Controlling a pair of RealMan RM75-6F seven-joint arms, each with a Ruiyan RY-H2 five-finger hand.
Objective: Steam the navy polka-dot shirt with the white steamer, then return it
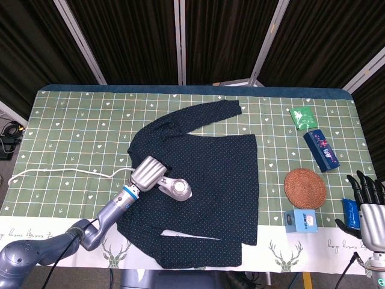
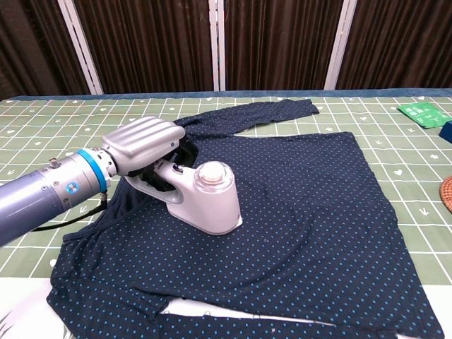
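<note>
The navy polka-dot shirt (image 1: 210, 162) (image 2: 311, 205) lies spread flat on the green patterned tablecloth (image 1: 72, 132). The white steamer (image 1: 176, 189) (image 2: 205, 198) stands on the shirt's left part. My left hand (image 1: 146, 172) (image 2: 139, 143) grips the steamer's handle from the left, fingers wrapped around it. A white cord (image 1: 66, 173) trails from the steamer to the table's left edge. At the table's right front corner my right hand (image 1: 366, 198) hangs with fingers spread and nothing in it; the chest view does not show it.
On the right side lie a green packet (image 1: 302, 117) (image 2: 418, 113), a dark blue patterned box (image 1: 321, 150), a round woven coaster (image 1: 305, 188), a small blue box (image 1: 301, 219) and a blue packet (image 1: 350, 211). Dark curtains stand behind the table.
</note>
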